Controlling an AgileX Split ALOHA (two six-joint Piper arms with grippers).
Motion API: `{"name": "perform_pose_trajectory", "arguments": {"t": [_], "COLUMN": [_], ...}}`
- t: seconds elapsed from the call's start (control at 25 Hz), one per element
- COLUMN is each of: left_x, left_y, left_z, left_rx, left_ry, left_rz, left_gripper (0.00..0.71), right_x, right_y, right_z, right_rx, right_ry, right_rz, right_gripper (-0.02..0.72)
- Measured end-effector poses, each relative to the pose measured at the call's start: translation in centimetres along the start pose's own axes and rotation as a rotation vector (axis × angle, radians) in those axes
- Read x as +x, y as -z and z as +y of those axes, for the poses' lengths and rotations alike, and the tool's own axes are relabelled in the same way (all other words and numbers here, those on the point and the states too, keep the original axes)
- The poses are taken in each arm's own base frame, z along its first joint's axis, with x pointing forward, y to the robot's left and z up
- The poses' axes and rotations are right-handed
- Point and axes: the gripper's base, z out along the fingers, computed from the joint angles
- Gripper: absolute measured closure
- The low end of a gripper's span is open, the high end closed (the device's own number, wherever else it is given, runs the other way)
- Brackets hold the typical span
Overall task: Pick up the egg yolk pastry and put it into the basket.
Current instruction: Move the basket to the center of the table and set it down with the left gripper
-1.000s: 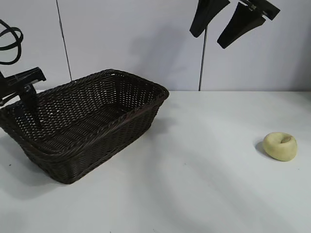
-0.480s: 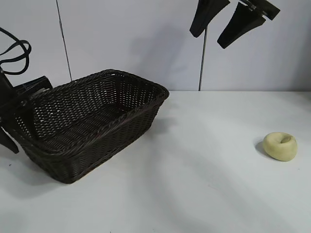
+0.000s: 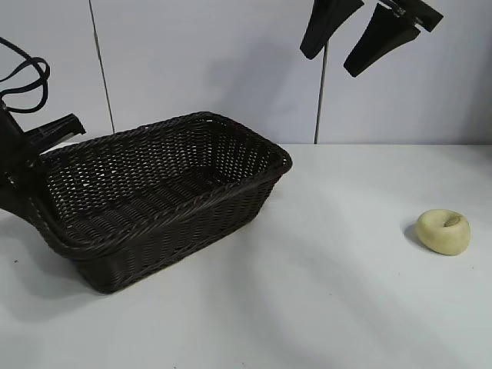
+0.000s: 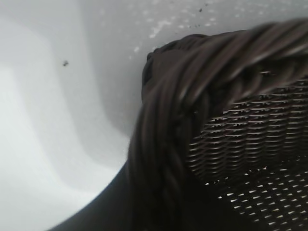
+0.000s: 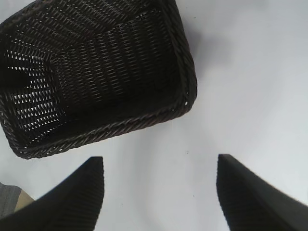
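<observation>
A: Pale yellow, with a brownish dimple on top: that was the egg yolk pastry (image 3: 443, 231), lying alone on the white table (image 3: 323, 307) toward the right side, well apart from everything else.

B: And the basket (image 3: 165, 207)?

A: Dark-brown wicker, on the left half of the table, sitting flat and turned at an angle. Nothing lay inside it.

B: Which tool was on it?

A: The left tool (image 3: 27, 165), at the basket's left end. The left wrist view showed only the braided rim (image 4: 192, 86) pressed up close, and that tool was clenched on it.

B: The right one?

A: The right tool (image 3: 369, 27) hung high above the table, fingers (image 5: 67, 202) spread wide, grasping nothing.
</observation>
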Motion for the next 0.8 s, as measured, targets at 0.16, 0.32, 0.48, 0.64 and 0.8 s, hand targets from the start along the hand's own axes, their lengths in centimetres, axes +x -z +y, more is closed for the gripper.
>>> {"name": "perform_pose_trajectory", "arguments": {"t": [0.16,0.32,0.48,0.64,0.8], "left_x": [-0.6,-1.3,-1.6,-2.0,-2.4], "left_y": [1.5,2.6,2.3,1.7,1.4], "left_z": [-1.3,-2.5,-2.8,-2.9,-3.5], "left_rx": [0.018,0.037,0.024,0.015,0.036], "left_ry": [-0.115,-0.22,-0.327,-0.411,-0.483], "left_rz": [0.016,0.016,0.078,0.123,0.157], "left_gripper": [0.611,0.611,0.611,0.611,0.611], "right_x": [0.0,0.0,0.0,0.0,0.0], "right_y": [0.0,0.0,0.0,0.0,0.0], "right_z": [0.0,0.0,0.0,0.0,0.0], "right_rx": [0.0,0.001,0.001,0.001,0.001], "right_ry": [0.0,0.0,0.0,0.0,0.0], "right_rz": [0.0,0.0,0.0,0.0,-0.001], "right_gripper": [0.218,0.218,0.218,0.218,0.218]}}
